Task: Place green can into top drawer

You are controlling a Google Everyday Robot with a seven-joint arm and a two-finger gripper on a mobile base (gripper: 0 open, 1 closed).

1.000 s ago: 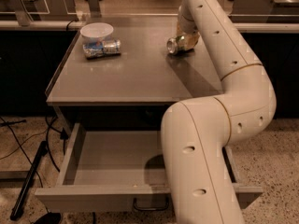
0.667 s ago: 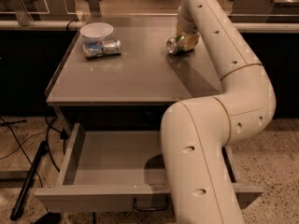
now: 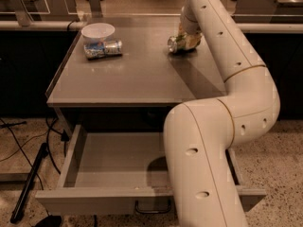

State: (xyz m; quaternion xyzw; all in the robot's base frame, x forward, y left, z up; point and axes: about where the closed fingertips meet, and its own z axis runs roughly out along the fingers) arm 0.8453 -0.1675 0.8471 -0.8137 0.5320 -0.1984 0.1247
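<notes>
Hovering at 1 o'clock on counter [image 3: 132, 74], gripper [image 3: 186, 38] is at green can [image 3: 177, 43], closed or not can't tell; risk: weak hold = can rolls/drops before reaching top drawer [image 3: 118, 160], open at 6 o'clock.

I count two cans on one table [image 3: 132, 74]: one green can [image 3: 174, 44], one blue-and-white can [image 3: 103, 48]; one bowl [image 3: 98, 31]; one drawer [image 3: 94, 203], with one handle [image 3: 152, 208]; one arm [image 3: 222, 141], ending in one gripper [image 3: 187, 39] at the table's far right, right by the green can.
</notes>
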